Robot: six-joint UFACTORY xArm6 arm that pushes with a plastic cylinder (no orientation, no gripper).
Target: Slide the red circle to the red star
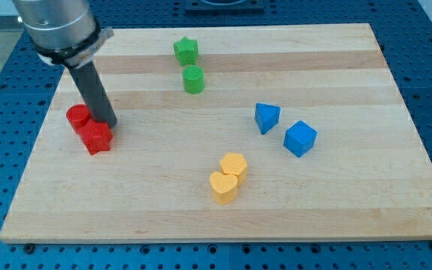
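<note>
2 yellow blocks [229, 178], 2 blue [283, 128], 2 green [189, 64], 2 red [88, 127].

No legible text anywhere.

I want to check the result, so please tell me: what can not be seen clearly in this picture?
- My tip: in the camera view its end sits right against the red circle and red star; contact cannot be confirmed.
- Red circle: the rod covers its right side, so whether it touches the star is unclear.
- Arm: cut off by the view's top edge.
</note>
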